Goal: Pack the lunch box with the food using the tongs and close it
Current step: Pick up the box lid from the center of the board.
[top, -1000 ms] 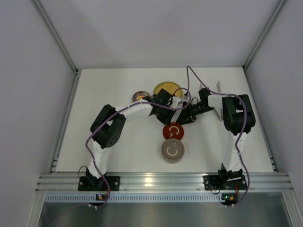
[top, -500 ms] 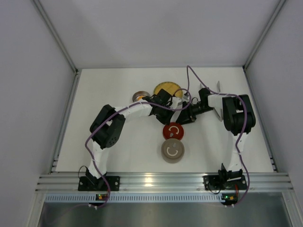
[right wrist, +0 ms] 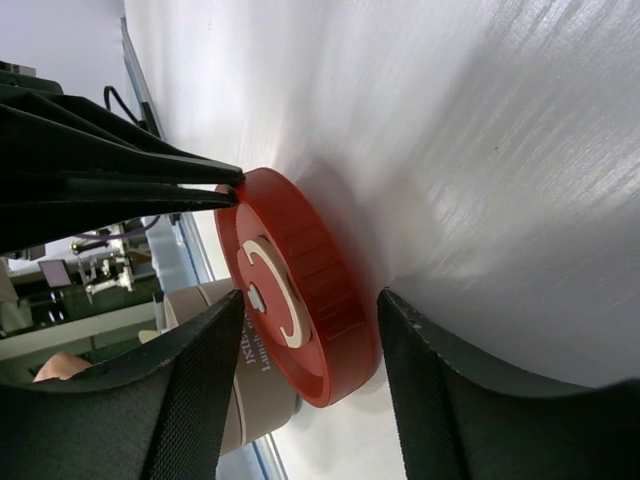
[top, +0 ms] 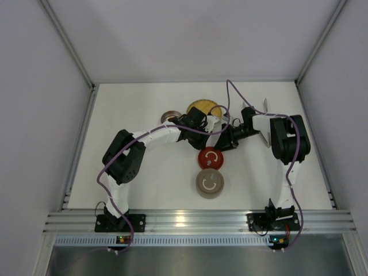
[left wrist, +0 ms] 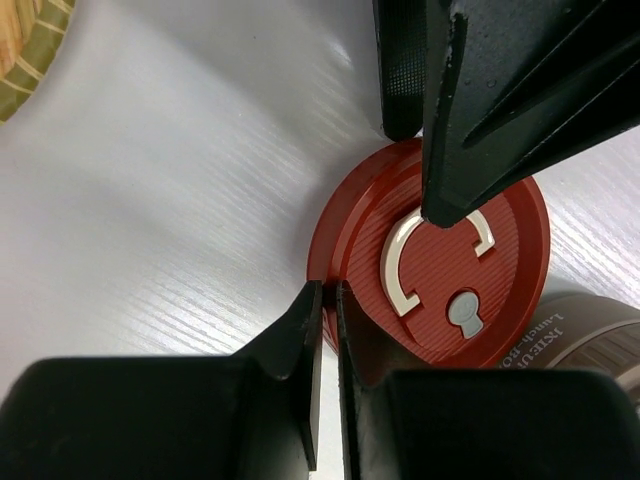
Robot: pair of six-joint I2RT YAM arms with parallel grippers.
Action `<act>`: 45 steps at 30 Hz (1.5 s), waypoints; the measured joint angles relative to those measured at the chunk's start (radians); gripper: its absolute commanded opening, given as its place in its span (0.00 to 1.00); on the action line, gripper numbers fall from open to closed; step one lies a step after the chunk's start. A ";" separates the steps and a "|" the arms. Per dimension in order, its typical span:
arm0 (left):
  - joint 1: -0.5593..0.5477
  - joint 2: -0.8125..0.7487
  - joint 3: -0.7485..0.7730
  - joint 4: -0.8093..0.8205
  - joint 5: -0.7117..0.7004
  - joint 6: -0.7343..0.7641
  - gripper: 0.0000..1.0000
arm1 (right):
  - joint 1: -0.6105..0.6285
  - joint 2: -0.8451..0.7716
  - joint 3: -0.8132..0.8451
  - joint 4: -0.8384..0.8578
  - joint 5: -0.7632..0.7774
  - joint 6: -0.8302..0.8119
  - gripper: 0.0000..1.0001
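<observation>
The left gripper, seen from above, reaches to the far rim of a round red tin with a cream C-shaped handle on its lid, while the right gripper comes to the same rim from the right. The red tin sits mid-way across the white desk. A round beige tin with a like handle touches the red tin's near side, and a round woven yellow plate lies beyond the red tin, half hidden by the arms. What lies on the plate cannot be made out

From the left wrist, the left gripper's fingers are pressed almost together, only a thin slit between them, their tips at the red tin's rim. Whether anything is pinched there I cannot tell. The right gripper's black fingers straddle the tin's rim

From the right wrist, the right gripper's fingers are spread wide, with the red tin lying between them and the beige tin just behind it
</observation>
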 measured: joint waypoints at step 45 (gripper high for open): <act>0.168 -0.387 -0.005 -0.174 0.493 0.313 0.88 | -0.029 -0.194 0.246 -0.227 0.067 -0.158 0.00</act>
